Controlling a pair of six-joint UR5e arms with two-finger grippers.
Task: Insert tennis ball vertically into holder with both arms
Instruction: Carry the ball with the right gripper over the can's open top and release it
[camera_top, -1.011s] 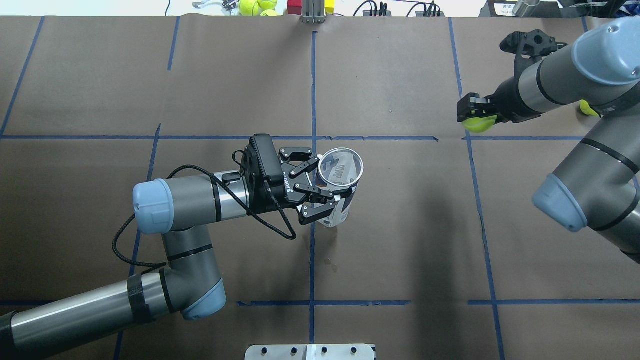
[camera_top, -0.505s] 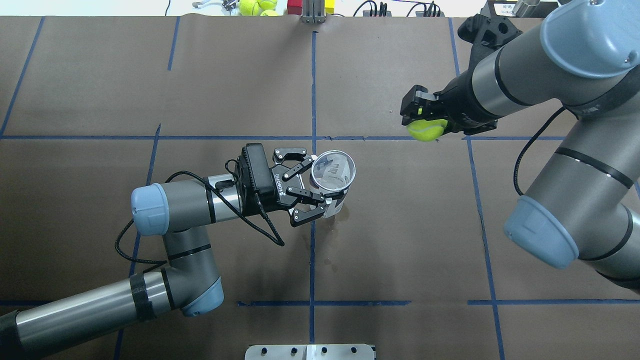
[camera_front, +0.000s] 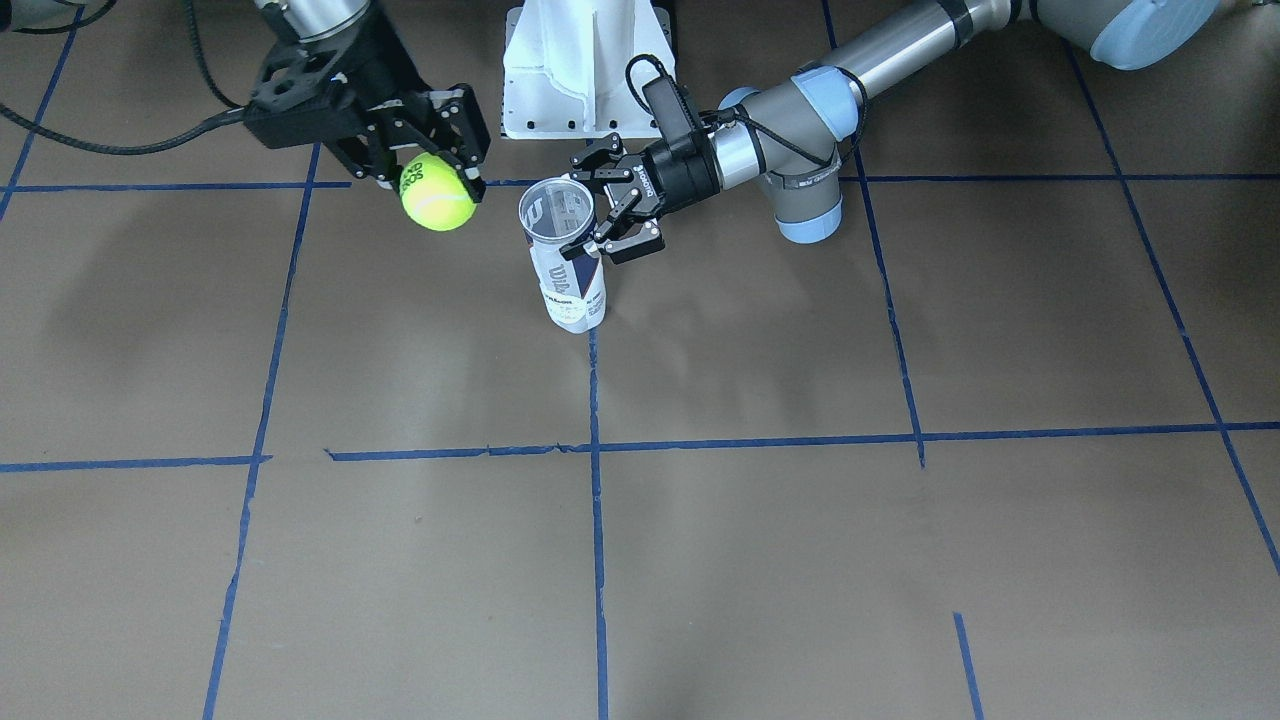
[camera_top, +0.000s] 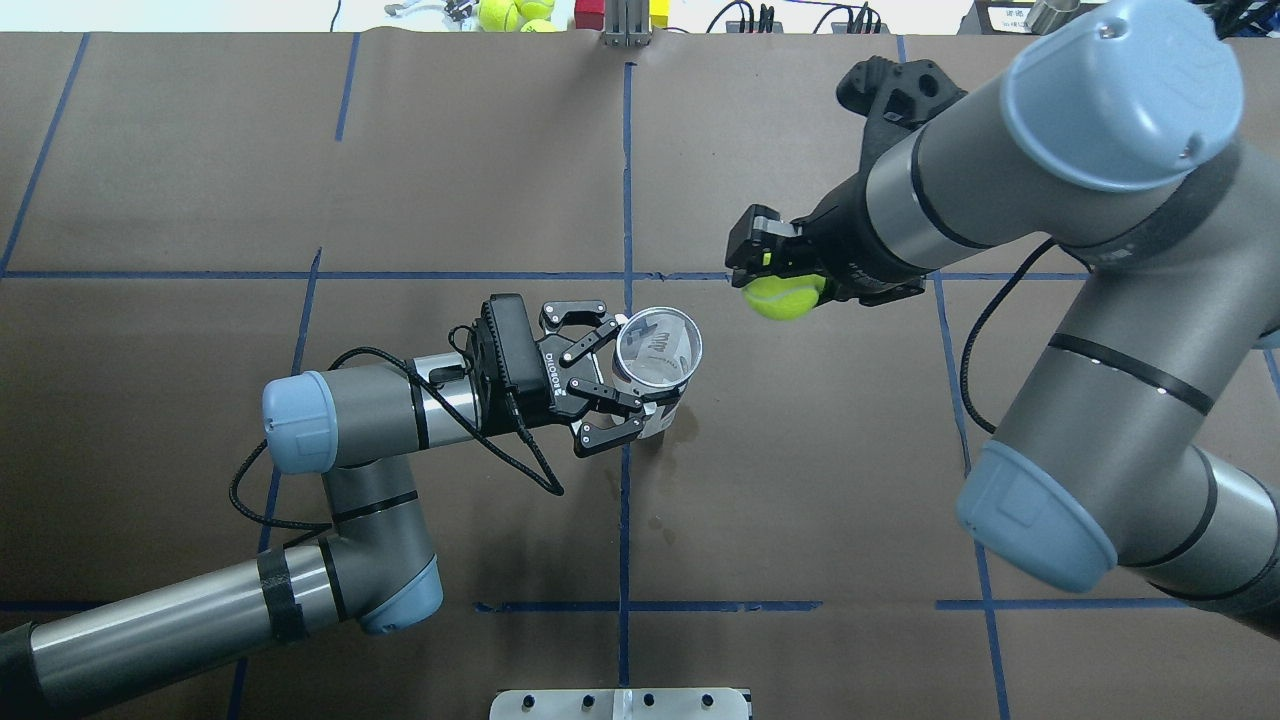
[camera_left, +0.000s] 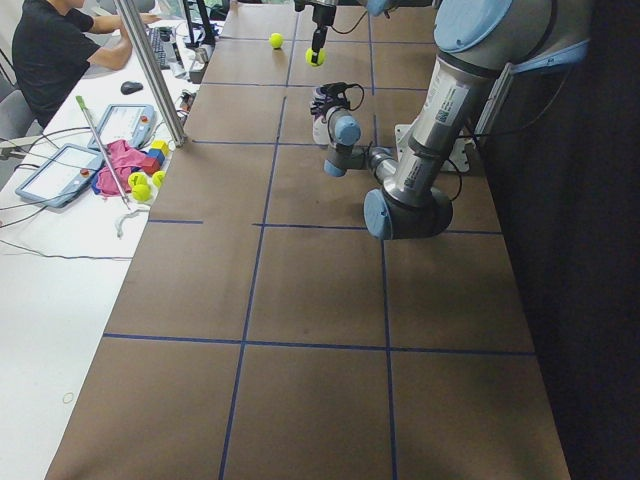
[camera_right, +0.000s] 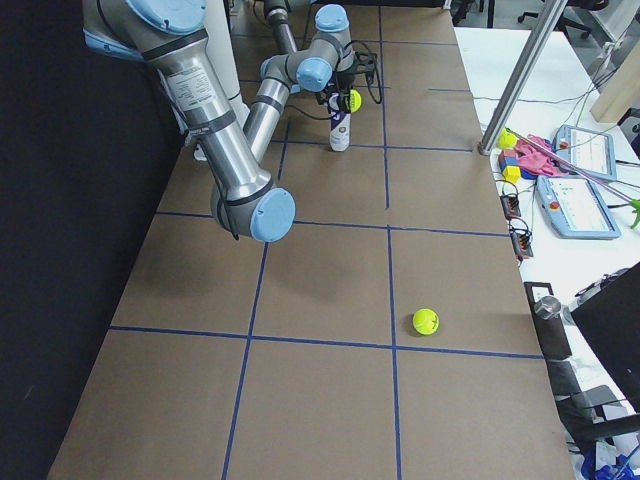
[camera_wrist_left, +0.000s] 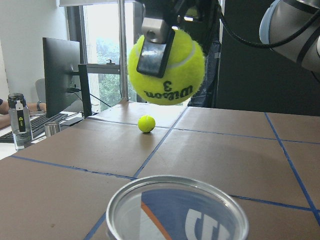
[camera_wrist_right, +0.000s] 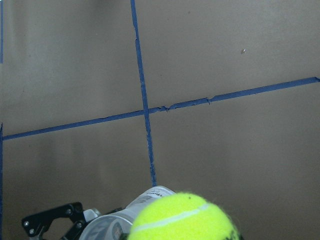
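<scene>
Half the job looks done: left end effector (camera_top: 630, 378) pinches the can (camera_top: 658, 360) upright on the desk (camera_top: 800, 500); right end effector (camera_top: 780, 285) pinches the ball (camera_top: 783, 297) aloft at the can's two o'clock, not yet over its mouth.

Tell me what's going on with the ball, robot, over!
Left gripper shut on the Wilson can, mouth up. Right gripper shut on the tennis ball, held high beside the can, not over it yet. Nothing between ball and mouth.
</scene>
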